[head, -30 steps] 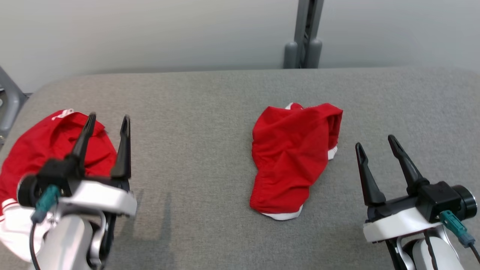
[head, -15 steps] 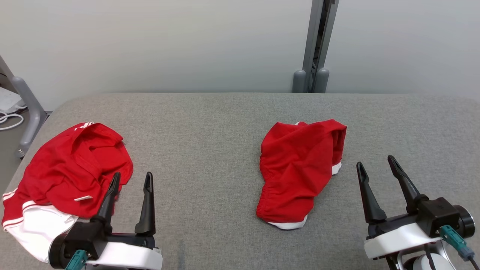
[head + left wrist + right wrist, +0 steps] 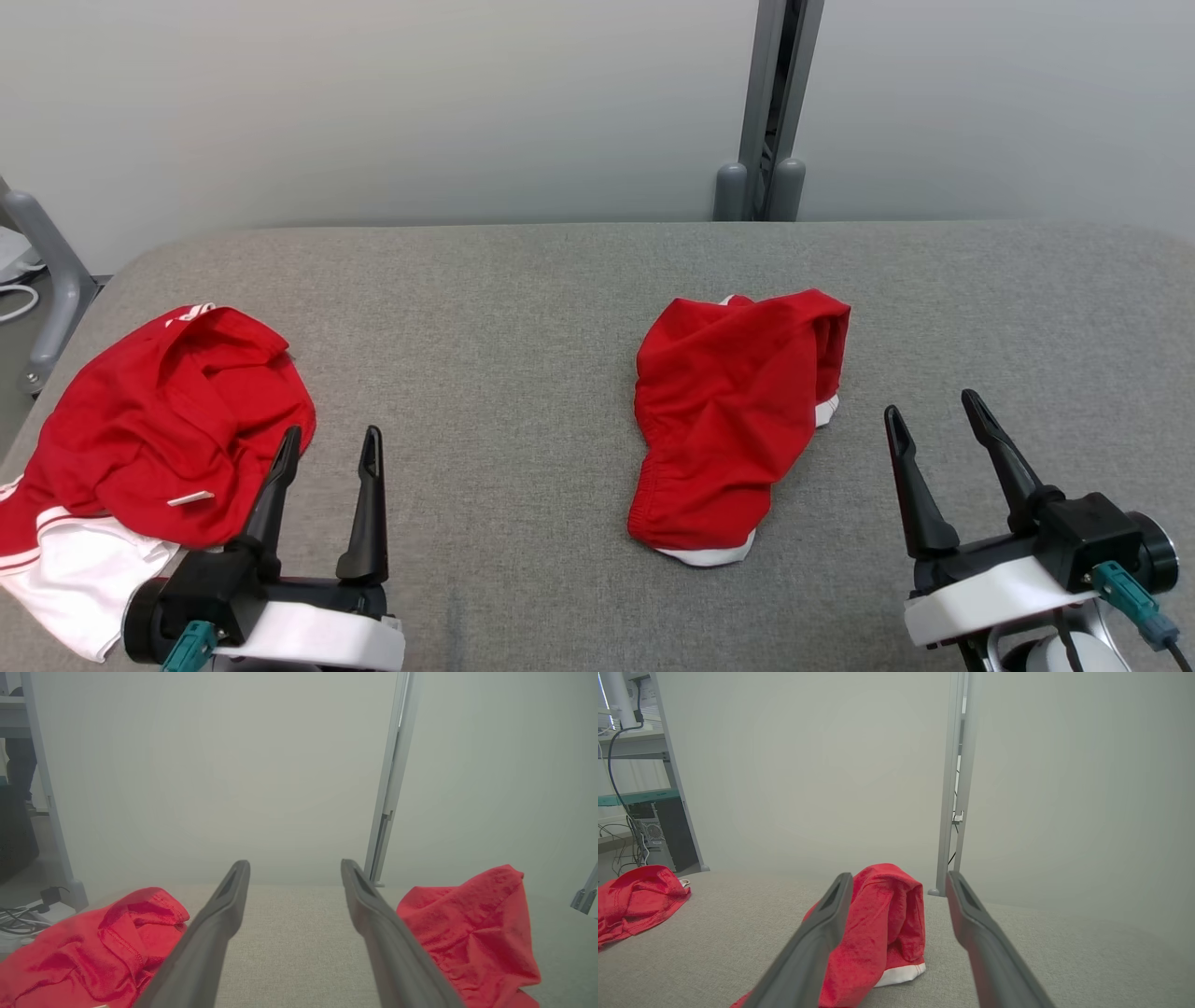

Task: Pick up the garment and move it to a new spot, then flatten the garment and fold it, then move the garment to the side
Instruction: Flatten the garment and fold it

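1. A crumpled red garment [image 3: 728,411] with white trim lies near the middle of the grey tabletop [image 3: 504,327], just ahead and to the left of the right gripper [image 3: 931,403].
2. A second red-and-white garment [image 3: 159,420] lies bunched at the tabletop's left edge, its near hem just beside the left gripper [image 3: 331,434].
3. Both grippers have their jaws spread apart and hold nothing; each sits at the near side of the tabletop, with its fingers pointing towards the wall.
4. A grey post [image 3: 770,93] stands behind the far edge.
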You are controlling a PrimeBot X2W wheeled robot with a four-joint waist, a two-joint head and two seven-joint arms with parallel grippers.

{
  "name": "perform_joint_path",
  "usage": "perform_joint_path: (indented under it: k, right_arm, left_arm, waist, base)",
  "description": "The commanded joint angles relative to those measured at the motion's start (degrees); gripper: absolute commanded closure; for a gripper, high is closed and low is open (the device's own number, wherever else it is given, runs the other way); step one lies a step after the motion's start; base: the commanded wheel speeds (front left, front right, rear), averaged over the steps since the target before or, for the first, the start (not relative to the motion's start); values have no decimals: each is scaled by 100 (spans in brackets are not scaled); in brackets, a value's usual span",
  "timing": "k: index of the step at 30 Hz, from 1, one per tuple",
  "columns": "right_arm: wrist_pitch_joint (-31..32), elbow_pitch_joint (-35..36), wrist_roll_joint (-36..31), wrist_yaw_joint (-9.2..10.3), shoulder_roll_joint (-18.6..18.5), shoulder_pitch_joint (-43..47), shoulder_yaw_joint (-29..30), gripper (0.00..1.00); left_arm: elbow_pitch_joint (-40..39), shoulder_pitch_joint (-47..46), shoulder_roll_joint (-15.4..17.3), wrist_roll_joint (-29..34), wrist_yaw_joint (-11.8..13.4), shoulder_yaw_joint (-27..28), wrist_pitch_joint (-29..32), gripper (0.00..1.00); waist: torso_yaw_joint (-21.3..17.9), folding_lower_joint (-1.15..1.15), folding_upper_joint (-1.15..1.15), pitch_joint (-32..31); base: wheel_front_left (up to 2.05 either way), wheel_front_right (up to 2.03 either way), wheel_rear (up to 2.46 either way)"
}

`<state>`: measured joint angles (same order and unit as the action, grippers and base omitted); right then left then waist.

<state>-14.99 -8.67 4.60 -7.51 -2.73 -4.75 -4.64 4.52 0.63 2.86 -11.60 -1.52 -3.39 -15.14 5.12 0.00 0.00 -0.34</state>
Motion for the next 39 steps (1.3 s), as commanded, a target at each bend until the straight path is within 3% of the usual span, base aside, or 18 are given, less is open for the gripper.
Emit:
perform_joint_path:
  k: [1,31,37,39]
  right_arm:
    - [-25,-21,41,4,-30,-32,-10,0]
    - [-25,-71,0,4,-31,-128,-28,0]
    - [-25,-75,-68,4,-31,-234,33,0]
    - [-25,-63,-77,4,-31,-283,54,0]
  left_arm:
    - [3,-92,14,-17,-5,-18,-6,0]
    - [103,-134,10,-123,105,-305,-7,0]
    - [323,-276,11,-152,-117,-817,-7,0]
    - [416,-389,16,-117,-75,-970,-7,0]
  waist:
    - [-4,0,0,8]
    - [-83,0,0,85]
    - [-271,0,0,415]
    - [-353,0,0,573]
  base:
    - [0,0,0]
    - [0,0,0]
    - [0,0,0]
    - [0,0,0]
